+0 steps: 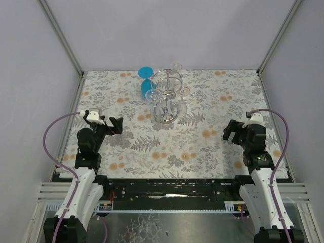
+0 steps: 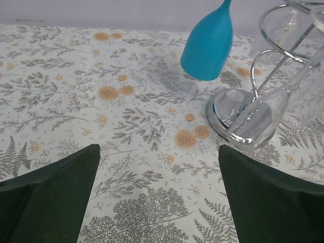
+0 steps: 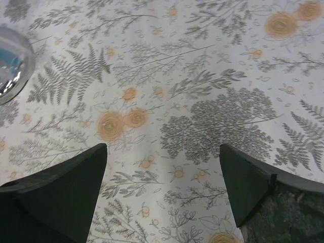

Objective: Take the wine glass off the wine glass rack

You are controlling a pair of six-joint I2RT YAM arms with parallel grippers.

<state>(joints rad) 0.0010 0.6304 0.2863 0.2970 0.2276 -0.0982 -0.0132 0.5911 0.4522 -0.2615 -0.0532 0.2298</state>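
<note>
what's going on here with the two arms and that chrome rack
Nothing is being handled yet. The wine glass rack stands toward the back middle of the table, with a blue wine glass and a few clear glasses hanging upside down from its rings. The left tool and right tool are both open and empty, one on each side, well short of the rack. No glass is off the rack yet.

Fern-print table (image 1: pixel 212 147); wine glass rack (image 1: pixel 164 118) standing on it.
</note>
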